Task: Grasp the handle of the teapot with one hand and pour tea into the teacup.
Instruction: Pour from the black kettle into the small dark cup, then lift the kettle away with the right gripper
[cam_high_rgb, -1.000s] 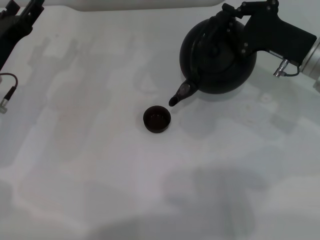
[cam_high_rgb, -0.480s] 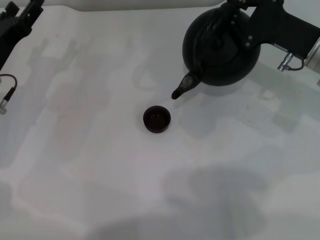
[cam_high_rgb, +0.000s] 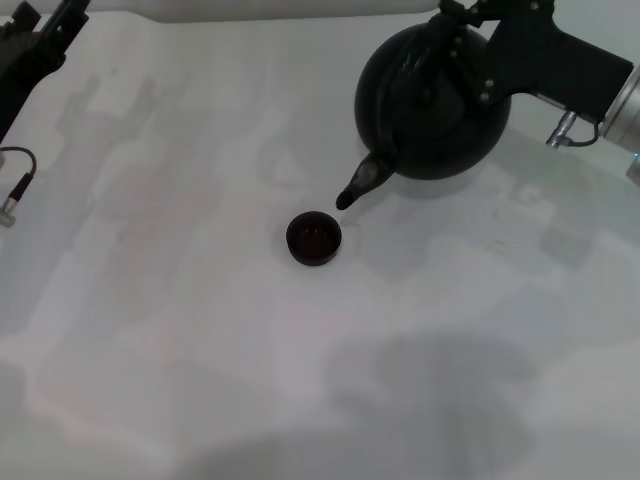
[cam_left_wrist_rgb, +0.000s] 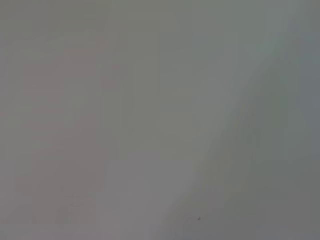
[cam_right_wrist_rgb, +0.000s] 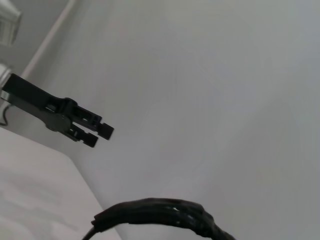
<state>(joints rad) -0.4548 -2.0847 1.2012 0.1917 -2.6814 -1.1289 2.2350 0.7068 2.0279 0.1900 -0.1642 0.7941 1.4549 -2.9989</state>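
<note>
In the upper right of the head view, the right end effector pinches the handle of the teapot, held tilted with its spout just above and right of the teacup at frame centre on the white counter. Pouring well likely means bringing the spout over the cup and tipping slowly. One teapot, one teacup, two arms. The left end effector, parked in the upper left, is wide open.
</note>
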